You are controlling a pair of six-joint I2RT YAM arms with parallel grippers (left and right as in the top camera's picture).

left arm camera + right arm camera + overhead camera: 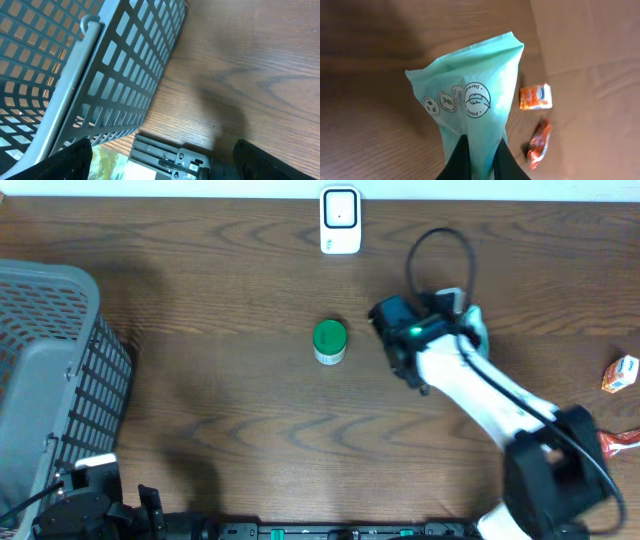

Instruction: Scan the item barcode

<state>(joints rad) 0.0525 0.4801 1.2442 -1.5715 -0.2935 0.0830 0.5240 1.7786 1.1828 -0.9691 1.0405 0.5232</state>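
Right tool (481, 162) clamped on mint-green pouch (470, 85), near scanner (340, 222). Left tool (172, 162) gapes idle beside basket (125, 75). No barcode visible. Best: turn the pouch's coded face squarely to the scanner and hold it steady.

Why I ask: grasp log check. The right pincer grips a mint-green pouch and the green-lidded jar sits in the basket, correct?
No: the right pincer grips the mint-green pouch, but the green-lidded jar sits on the table outside the basket, as overhead shows.
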